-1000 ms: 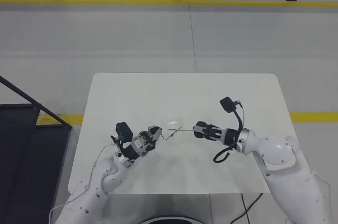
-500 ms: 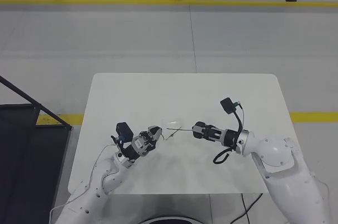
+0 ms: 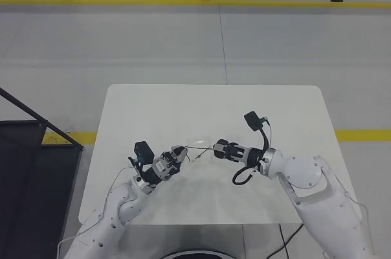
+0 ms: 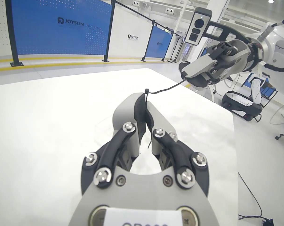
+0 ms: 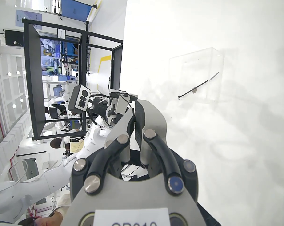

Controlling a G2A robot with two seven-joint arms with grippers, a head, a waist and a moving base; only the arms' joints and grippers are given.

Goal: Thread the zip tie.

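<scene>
1. right claw (image 3: 216, 149), pinching the zip tie (image 4: 164, 90) by its tail, has slid in toward the left claw (image 4: 145, 105);
2. left claw stays clamped on the head end, above the tabletop (image 3: 273, 110); threading looks close

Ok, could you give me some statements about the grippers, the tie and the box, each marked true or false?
1. The left gripper and the right gripper both hold the zip tie. True.
2. The zip tie lies flat on the table. False: it is held in the air between the two grippers.
3. A clear box stands on the table. True.
4. The left gripper is open. False: it is shut on the zip tie.
</scene>
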